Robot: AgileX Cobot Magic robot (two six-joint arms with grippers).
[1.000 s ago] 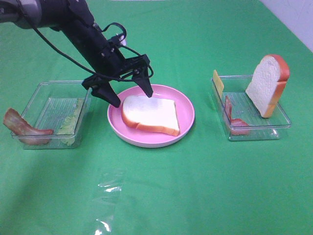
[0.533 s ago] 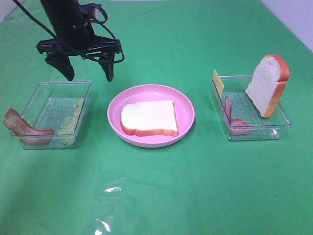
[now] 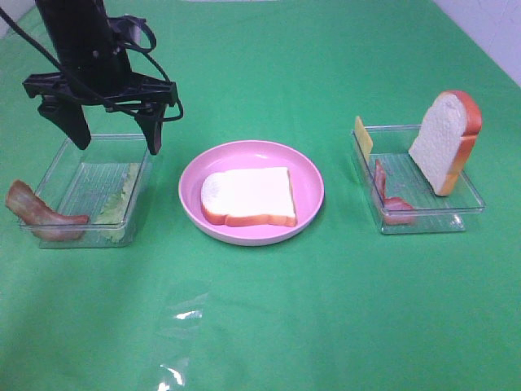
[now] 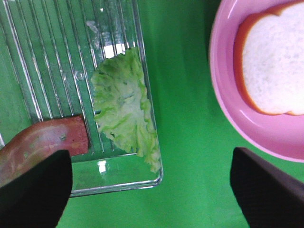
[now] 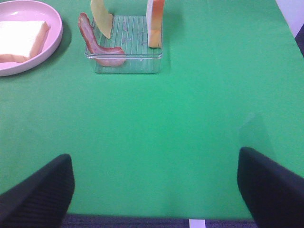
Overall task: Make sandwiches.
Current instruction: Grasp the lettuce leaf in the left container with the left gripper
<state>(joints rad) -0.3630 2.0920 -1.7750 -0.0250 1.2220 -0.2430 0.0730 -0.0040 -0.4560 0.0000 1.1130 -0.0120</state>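
On the green cloth tabletop (image 3: 326, 318), farthest left, stands a clear rectangular plastic tray with a ribbed floor (image 3: 85, 183). A wavy red-brown bacon strip (image 3: 32, 212) hangs out over its left front corner, and a crinkled pale green lettuce leaf (image 3: 122, 199) lies along its right wall. The left jaws, two black tapering prongs, hang spread wide above this tray's rear half and hold nothing. At centre, a smooth round pink plate (image 3: 308, 173) carries one flat white bread slice with an orange-brown crust (image 3: 248, 195), the only part of the sandwiches laid there. To the right, a second clear ribbed tray (image 3: 431, 218) holds a thin yellow cheese square (image 3: 363, 137) propped at its left rear corner, a second curled bacon strip (image 3: 392, 208) along its left wall, and a thick second bread slice (image 3: 444, 142) standing on edge against the right wall. The right jaws, seen only from their wrist camera, stand wide apart and empty over bare cloth, well apart from that tray.
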